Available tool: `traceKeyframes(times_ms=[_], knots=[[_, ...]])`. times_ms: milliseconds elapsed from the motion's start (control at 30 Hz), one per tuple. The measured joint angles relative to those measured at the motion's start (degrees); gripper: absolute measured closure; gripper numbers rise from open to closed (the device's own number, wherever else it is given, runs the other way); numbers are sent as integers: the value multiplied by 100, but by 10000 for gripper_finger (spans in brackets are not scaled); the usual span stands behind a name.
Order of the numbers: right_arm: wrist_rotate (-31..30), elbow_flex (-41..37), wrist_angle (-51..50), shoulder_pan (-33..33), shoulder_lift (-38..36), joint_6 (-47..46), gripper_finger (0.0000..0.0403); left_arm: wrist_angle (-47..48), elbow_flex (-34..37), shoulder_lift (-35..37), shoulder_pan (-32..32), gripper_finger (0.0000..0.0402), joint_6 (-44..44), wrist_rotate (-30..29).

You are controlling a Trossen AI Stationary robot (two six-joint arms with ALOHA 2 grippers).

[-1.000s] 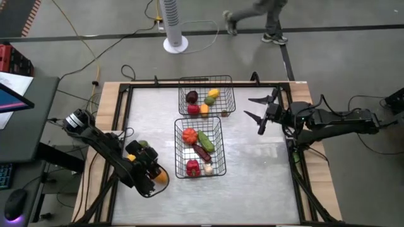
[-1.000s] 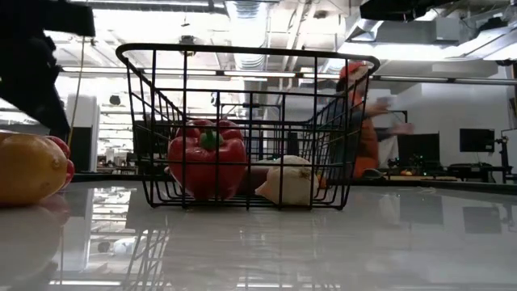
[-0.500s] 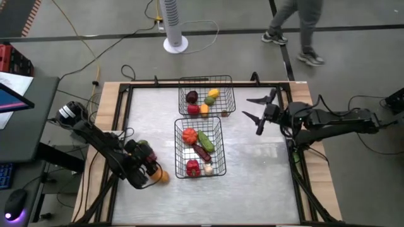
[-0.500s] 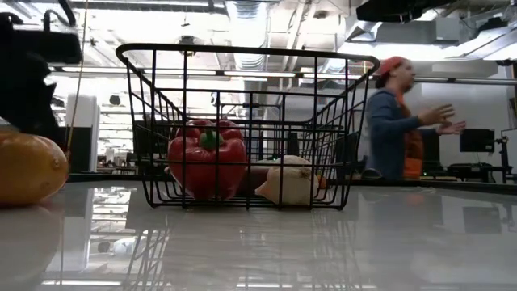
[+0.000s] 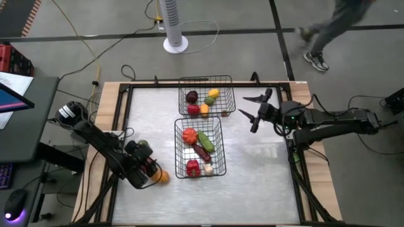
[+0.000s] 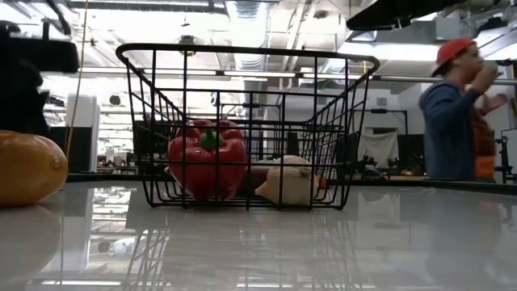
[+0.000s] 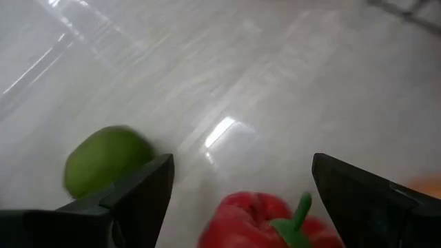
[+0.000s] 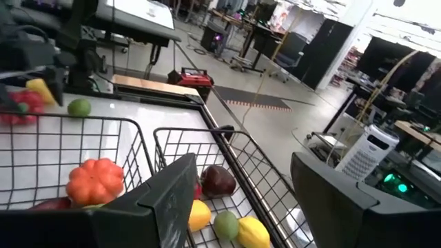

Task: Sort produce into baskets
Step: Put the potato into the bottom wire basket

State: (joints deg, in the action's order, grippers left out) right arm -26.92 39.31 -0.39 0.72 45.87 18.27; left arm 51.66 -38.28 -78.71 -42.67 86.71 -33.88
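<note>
Partly hidden under left gripper [image 5: 146, 171], jaws apart: red pepper [image 7: 272, 222]; right gripper [image 5: 250, 113] jaws spread, empty.

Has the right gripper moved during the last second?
Yes. In the high view the right gripper, open, has shifted toward the far basket; the gap between them is smaller than a second ago.

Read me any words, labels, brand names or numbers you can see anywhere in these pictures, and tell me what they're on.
None can be read. No lettering shows on the baskets, the produce or the table.
The papers beside the table show no legible print.
</note>
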Motion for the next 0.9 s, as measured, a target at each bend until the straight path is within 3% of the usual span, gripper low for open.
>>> traceKeyframes(times_ms=[267,400,500,667,900], knots=[[22,0,18,84,31,-21,138,563,-1045,3,5,70,-1027,207],[252,0,19,84,31,-25,138,604,-1187,3,-107,70,-1264,573],[307,0,20,84,31,-25,138,583,-1187,3,-273,70,-1202,508],[307,0,21,84,31,-25,138,-277,-1187,3,-454,70,-1468,45],[307,0,94,84,31,-36,138,-2017,-1189,-338,-453,70,-2885,15]])
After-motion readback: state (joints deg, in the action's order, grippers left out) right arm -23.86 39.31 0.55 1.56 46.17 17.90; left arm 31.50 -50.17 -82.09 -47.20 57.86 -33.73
